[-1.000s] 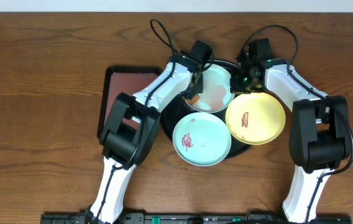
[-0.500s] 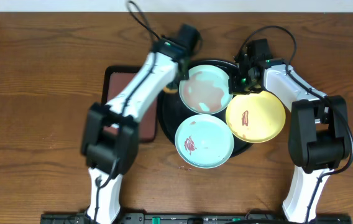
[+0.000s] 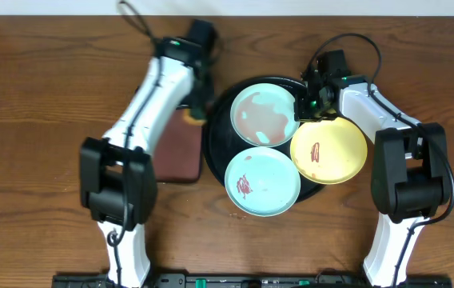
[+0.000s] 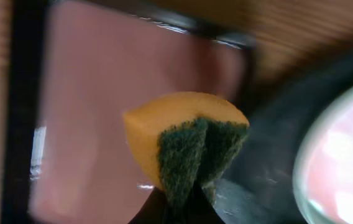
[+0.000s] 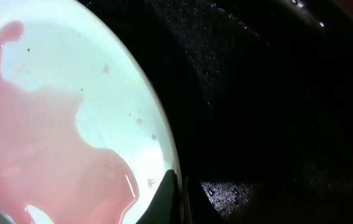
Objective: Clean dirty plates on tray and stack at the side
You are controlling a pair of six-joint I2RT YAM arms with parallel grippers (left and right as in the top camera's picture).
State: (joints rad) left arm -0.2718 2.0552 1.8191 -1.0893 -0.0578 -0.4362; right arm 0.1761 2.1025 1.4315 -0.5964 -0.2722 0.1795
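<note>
Sponge (image 4: 186, 144), orange with green scourer, pinched in left jaws, swung off far mint-blue round plate (image 3: 264, 114) to over small maroon rectangular tray (image 3: 175, 152). Right jaws pinch that plate's rim on big round glossy black tray (image 3: 213, 148). Pink film remains; probably stack next.

Nearest my right hand (image 5: 175, 190): mint plate (image 5: 71, 112), pink film. In my left hand (image 4: 183, 208): sponge (image 4: 186, 146), orange, dark-green pad.

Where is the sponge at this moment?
In the left wrist view the sponge is pinched in the left claw, over the maroon tray and just left of the black tray.
</note>
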